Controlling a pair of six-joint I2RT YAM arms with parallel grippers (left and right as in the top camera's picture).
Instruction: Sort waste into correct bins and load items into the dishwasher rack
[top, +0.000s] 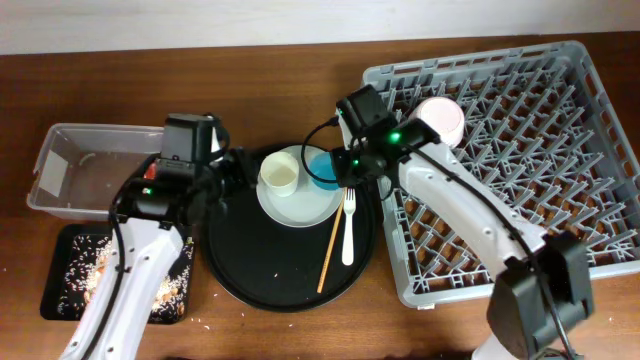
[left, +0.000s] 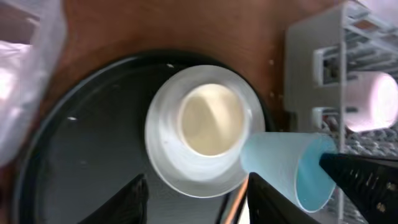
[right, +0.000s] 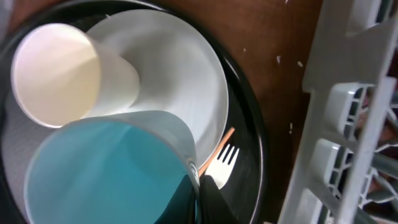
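My right gripper (top: 336, 166) is shut on the rim of the light blue cup (top: 322, 168), which is tilted over the right edge of the pale plate (top: 305, 208). One finger is inside the cup (right: 106, 174) and one outside (right: 200, 186). The cream cup (top: 281, 177) stands on the plate. The white fork (top: 348, 226) and the wooden chopstick (top: 328, 250) lie beside the plate. My left gripper (top: 226, 170) is open and empty, hovering over the tray left of the plate (left: 199, 205). A pink cup (top: 441, 120) sits in the grey dishwasher rack (top: 560, 170). The tissue and carrot are out of view.
Plate, cream cup, fork and chopstick all rest on a large round black tray (top: 270, 285). The clear tub (top: 60, 165) stands at the far left. The shallow black tray (top: 70, 250) with loose rice lies in front of it. The rack's wall is just right of the round tray.
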